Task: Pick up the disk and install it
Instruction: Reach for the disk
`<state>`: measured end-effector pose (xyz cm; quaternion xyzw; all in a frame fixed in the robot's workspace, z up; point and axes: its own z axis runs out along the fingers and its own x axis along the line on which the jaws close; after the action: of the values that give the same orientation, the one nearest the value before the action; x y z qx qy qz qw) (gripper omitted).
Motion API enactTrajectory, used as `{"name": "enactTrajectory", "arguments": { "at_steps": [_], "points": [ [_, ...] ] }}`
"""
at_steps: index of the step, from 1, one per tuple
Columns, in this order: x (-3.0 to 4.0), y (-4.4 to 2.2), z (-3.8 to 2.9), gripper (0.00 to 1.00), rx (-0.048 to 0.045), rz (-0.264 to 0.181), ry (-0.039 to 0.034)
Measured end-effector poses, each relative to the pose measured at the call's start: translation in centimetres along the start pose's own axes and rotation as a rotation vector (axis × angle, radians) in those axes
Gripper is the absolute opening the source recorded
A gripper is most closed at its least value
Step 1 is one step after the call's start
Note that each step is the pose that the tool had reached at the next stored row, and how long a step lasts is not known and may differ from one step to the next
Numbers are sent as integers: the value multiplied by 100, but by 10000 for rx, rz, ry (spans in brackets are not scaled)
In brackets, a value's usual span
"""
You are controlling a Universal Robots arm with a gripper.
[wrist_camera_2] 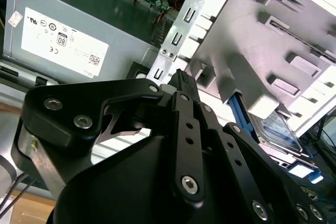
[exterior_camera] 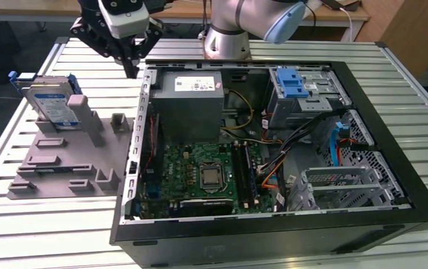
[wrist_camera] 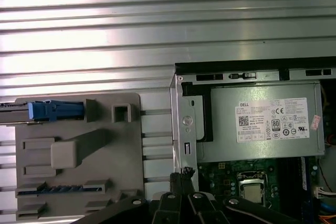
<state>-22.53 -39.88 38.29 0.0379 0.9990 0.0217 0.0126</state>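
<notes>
The disk (exterior_camera: 51,105) is a silver drive with a white-and-blue label and blue rails. It stands on edge in a slot at the far end of a grey fixture (exterior_camera: 64,162), on the exterior view's left. It shows edge-on in the first wrist view (wrist_camera: 52,110) and partly behind the fixture in the second wrist view (wrist_camera_2: 278,132). My gripper (exterior_camera: 130,72) hangs above the table between the fixture and the computer case's back corner, shut with nothing in it. Its closed fingertips (wrist_camera_2: 181,77) point down near the case's edge (wrist_camera: 184,172).
The open black computer case (exterior_camera: 393,140) lies on the slatted metal table (exterior_camera: 393,61). Inside are a grey power-supply box (exterior_camera: 191,98), a green motherboard (exterior_camera: 202,174) and a metal drive cage with a blue latch (exterior_camera: 292,84). The arm's base (exterior_camera: 225,42) stands behind the case.
</notes>
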Motion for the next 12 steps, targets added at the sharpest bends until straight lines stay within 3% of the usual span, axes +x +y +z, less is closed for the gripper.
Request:
{"name": "enactTrajectory", "arguments": {
  "at_steps": [7, 12],
  "points": [
    [127, 3, 3, 11, -1, -1, -1],
    [135, 9, 3, 11, -1, -1, 0]
  ]
}}
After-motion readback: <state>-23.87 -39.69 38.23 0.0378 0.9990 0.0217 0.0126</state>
